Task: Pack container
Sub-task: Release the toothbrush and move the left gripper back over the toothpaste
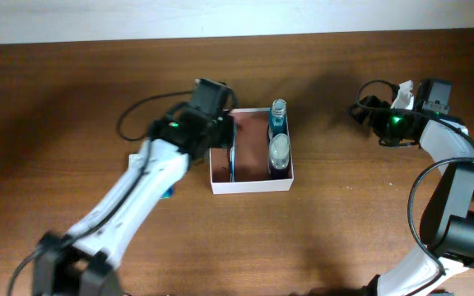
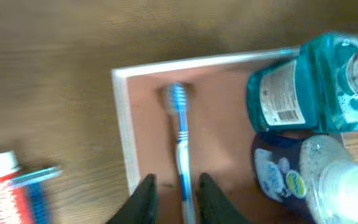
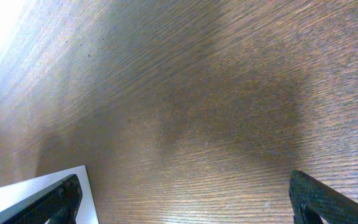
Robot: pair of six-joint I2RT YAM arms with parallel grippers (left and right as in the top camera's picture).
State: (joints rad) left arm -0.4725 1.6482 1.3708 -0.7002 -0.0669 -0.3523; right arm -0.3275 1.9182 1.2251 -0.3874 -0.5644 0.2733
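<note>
The container (image 2: 122,124) lies under the left pincer (image 2: 178,202) — toothbrush (image 2: 180,130) below its jaws.

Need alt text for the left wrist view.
The partly open left gripper is above the handle of a blue-and-white toothbrush lying inside the square white-walled container with a reddish-brown floor. Two blue bottles sit in it at frame right, and a red, white and blue tube lies outside on the wooden table, left.

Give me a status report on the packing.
Left gripper partly open, above toothbrush in box. Right gripper open over table. Two bottles inside; tube outside.
</note>
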